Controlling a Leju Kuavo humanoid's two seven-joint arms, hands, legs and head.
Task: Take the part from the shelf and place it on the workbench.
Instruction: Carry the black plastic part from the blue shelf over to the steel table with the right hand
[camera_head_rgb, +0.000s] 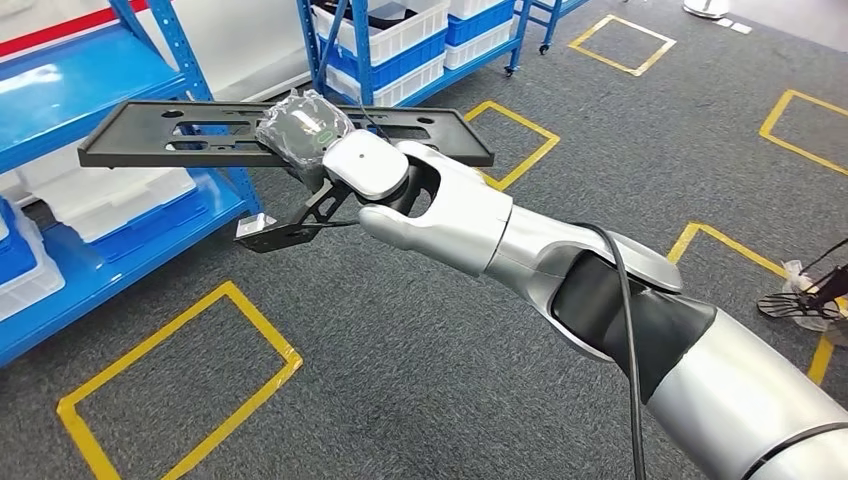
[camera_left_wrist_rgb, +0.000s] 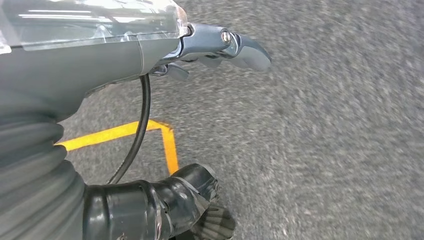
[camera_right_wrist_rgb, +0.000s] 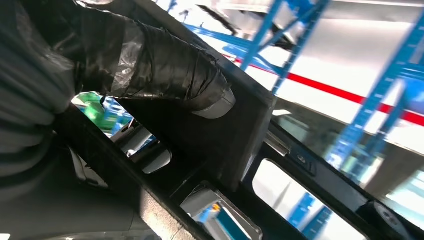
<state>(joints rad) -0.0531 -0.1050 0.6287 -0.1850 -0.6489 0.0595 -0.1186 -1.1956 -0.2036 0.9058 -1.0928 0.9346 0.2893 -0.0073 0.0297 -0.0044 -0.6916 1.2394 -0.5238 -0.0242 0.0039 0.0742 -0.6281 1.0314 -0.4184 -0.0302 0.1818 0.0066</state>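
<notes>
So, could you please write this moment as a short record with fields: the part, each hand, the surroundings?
part: long flat black plate with slots, held level in the air above the floor
right hand: grips the plate near its middle, arm stretched forward
left hand: holds nothing, hangs over the carpet
shelf: blue rack behind the plate, white bins on it
floor: grey carpet with yellow tape squares
workbench: not seen

**Shelving close on the left, open carpet ahead**

I see the long black part (camera_head_rgb: 285, 133), held by my right hand (camera_head_rgb: 385, 190), clear of the blue shelf's (camera_head_rgb: 120, 240) front edge. Grey carpet floor (camera_head_rgb: 400, 340) lies open rightward; another blue rack (camera_head_rgb: 400, 50) stands beyond.
</notes>
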